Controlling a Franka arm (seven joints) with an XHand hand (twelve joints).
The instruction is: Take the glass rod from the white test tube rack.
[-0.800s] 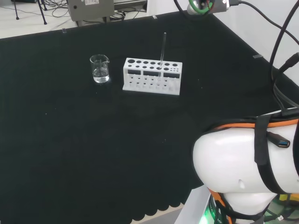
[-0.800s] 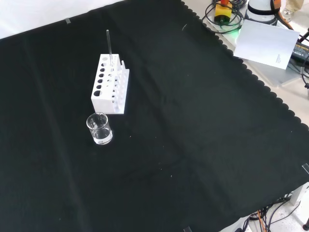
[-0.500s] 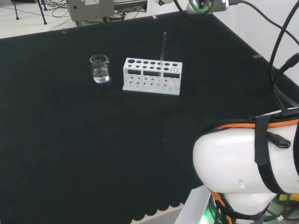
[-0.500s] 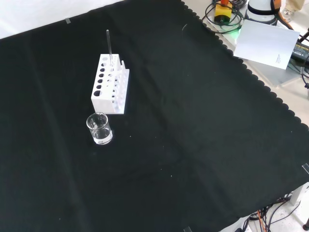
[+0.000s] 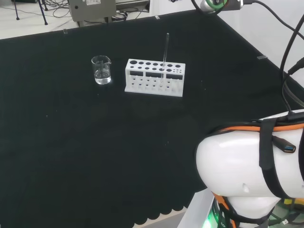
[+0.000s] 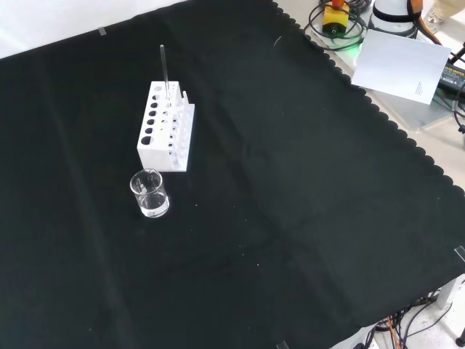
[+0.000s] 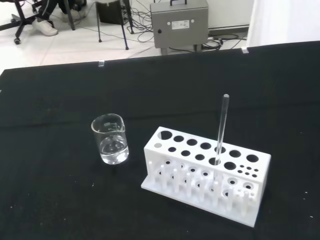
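A thin clear glass rod stands upright in a hole of the white test tube rack, towards the rack's right end in the head view. In the front view the rod rises from the far end of the rack. The wrist view looks down on the rod and rack from a distance, with nothing touching them. The rod stands alone in the rack; the other holes look empty.
A small glass beaker with a little clear liquid stands left of the rack in the head view. The arm's white link fills the lower right. A white sheet lies beyond the cloth's scalloped edge. A grey box stands behind the bench.
The arm part with the green light at the head view's top edge has shifted to the right. Rod, rack and beaker have not moved.
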